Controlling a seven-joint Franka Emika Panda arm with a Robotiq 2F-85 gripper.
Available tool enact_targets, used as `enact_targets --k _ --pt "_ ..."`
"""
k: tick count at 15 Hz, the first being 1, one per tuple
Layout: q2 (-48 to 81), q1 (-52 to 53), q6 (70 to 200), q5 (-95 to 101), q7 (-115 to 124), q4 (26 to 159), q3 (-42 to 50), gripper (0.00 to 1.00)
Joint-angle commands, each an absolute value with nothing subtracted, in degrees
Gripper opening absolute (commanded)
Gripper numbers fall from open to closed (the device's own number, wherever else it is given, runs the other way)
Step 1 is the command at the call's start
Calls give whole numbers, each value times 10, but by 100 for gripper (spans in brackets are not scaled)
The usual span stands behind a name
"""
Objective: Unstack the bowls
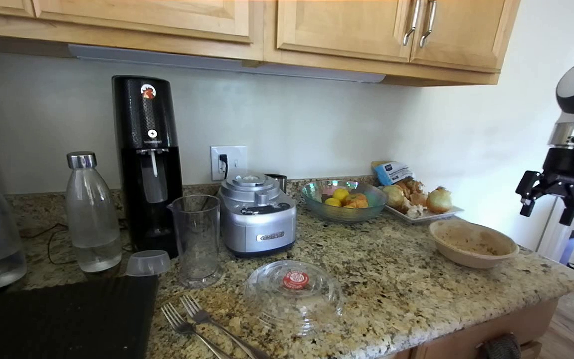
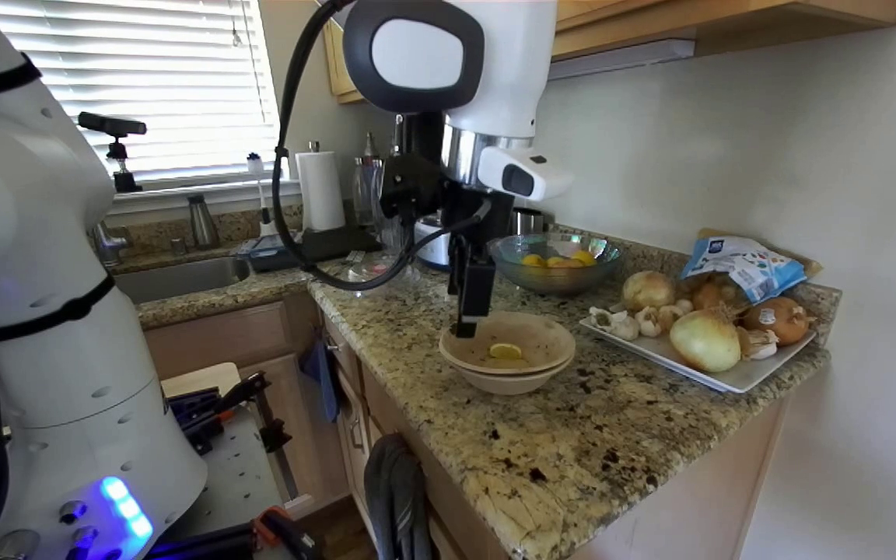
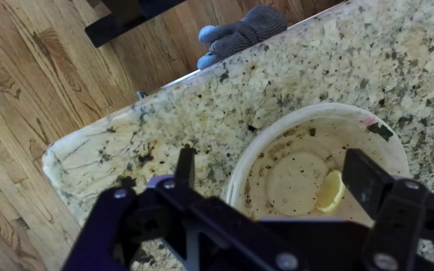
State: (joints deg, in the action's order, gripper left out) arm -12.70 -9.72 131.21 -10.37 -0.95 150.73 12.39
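Two beige, shallow bowls are stacked on the granite counter, and both rims show in an exterior view: the upper bowl [image 2: 506, 333] sits inside the lower bowl [image 2: 508, 383]. The stack [image 1: 474, 245] also shows in an exterior view, where the two are hard to tell apart. A lemon wedge [image 3: 330, 191] and dark specks lie in the upper bowl. My gripper [image 3: 269, 153] is open and empty, higher than the stack. In the wrist view one finger shows over the bowl's inside and the other over the counter, with the near rim between them. The gripper [image 2: 467, 330] hides part of the rim.
A white plate [image 2: 740, 383] of onions and garlic and a glass bowl of yellow fruit [image 1: 312, 199] stand near the wall. A food processor [image 1: 259, 232], a clear lid [image 1: 312, 304] and forks [image 1: 192, 324] are further along. The counter's edge [image 3: 126, 113] is near the stack.
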Motion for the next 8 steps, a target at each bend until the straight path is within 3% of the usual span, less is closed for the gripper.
enact_targets --k 1,8 --pt "-82 -90 1332 -185 -26 1498 131 100" --pt "-31 -95 1339 -316 -88 1472 126 100"
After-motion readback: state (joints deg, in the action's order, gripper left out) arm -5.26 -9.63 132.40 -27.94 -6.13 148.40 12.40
